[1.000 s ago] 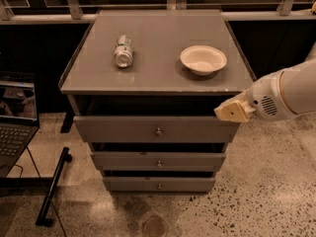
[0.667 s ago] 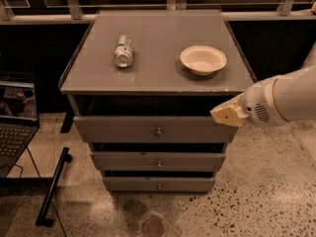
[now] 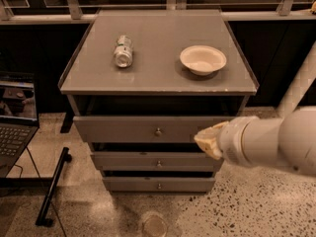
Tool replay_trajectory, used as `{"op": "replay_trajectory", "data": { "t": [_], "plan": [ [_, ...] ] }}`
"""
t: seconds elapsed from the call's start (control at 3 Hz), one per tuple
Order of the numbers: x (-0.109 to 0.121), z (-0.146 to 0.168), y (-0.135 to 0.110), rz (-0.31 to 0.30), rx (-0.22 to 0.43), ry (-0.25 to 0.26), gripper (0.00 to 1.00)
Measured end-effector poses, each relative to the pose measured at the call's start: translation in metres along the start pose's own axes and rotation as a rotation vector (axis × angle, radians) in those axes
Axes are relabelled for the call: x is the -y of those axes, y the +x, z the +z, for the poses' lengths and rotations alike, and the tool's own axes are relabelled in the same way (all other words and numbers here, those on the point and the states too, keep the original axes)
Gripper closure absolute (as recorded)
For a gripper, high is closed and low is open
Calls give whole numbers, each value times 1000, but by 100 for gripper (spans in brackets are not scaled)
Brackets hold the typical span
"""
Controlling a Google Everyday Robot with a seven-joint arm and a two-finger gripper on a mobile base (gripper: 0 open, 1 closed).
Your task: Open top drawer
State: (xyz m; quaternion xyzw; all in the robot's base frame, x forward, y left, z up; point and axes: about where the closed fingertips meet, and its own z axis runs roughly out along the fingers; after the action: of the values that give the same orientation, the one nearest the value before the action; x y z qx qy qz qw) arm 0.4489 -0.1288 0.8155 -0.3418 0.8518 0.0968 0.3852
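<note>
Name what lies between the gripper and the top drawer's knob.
Only bare front of the top drawer; the camera view shows the gripper right of its knob.

The grey top (image 3: 158, 75) carries two things, well apart. A can (image 3: 123, 52) lies on its side toward the left edge, its length running front to back. A pale bowl (image 3: 203, 59) stands upright nearer the right edge, about midway between back and front. The gripper (image 3: 206, 140) hangs below the front edge, toward the front right corner, off the top.
</note>
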Motion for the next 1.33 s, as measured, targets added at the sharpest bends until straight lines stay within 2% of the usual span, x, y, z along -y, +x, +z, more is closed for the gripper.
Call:
{"op": "replay_trajectory", "data": {
  "t": [0.33,0.67,1.0,1.33],
  "plan": [
    [-18,21,31,-94,-56,104,100],
    [-2,17,47,-117,-35,240,100],
    [6,18,36,-129,11,279,100],
    [6,18,36,-129,11,279,100]
  ]
}}
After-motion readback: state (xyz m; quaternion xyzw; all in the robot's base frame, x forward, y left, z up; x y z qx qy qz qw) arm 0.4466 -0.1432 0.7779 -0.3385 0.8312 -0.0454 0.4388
